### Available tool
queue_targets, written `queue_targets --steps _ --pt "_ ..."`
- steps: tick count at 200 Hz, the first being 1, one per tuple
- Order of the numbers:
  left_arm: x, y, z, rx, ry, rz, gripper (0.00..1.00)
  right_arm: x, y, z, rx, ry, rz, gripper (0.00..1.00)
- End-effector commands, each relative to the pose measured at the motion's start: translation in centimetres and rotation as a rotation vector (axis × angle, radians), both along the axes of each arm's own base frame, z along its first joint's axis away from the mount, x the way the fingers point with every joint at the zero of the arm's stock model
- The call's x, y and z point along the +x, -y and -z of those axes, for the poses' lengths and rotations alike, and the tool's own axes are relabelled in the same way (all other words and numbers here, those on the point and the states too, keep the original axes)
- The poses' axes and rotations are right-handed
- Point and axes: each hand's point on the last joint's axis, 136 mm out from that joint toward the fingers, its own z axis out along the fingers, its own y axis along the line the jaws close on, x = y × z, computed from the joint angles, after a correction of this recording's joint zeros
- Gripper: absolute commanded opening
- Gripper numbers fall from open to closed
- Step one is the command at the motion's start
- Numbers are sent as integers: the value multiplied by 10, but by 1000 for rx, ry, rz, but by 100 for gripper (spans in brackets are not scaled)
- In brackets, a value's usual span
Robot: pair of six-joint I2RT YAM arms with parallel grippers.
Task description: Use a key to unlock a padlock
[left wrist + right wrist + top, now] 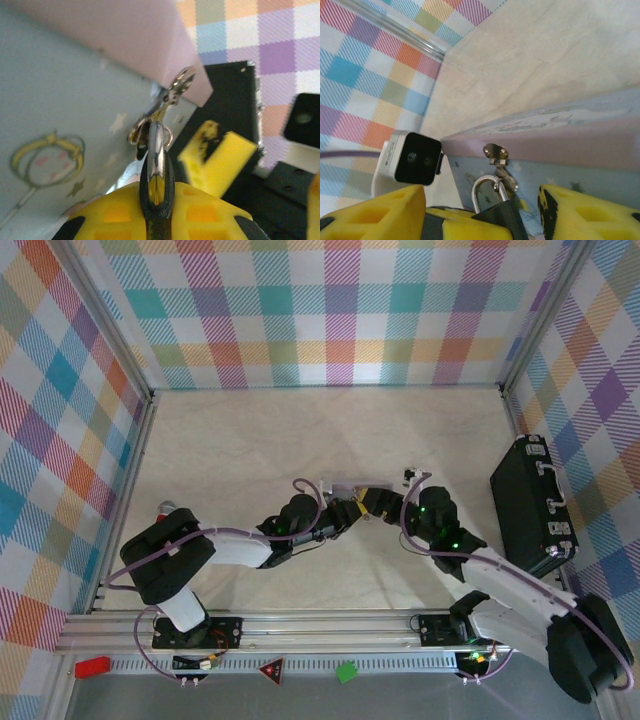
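At tin hasp point(496, 155), padlock point(497, 220) aimed shackle-first at it, pinched by left tool point(156, 197), right tool point(480, 202) spread.

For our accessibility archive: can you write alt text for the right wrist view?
A small dark, silver-shackled padlock sits at the metal hasp of a light-blue tin box with a pink lid, between the open yellow fingers of the right gripper. Beige table and a pastel plaid wall lie behind.

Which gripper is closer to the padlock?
Left. The left gripper is shut on the padlock, holding it. The right gripper is open, with a finger on either side of the padlock, not gripping it.
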Motion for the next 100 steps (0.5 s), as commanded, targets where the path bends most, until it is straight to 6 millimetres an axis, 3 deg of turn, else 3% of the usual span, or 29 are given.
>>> queue_targets --steps 1,47,100 --pt "-9 -14 22 118 -11 43 0 -17 14 37 -294 -3 -101 62" --pt "-9 -28 41 206 -36 44 0 -30 3 40 -311 50 -223 60" --pt "-12 -58 72 473 -25 49 0 -45 7 41 -362 121 -247 59"
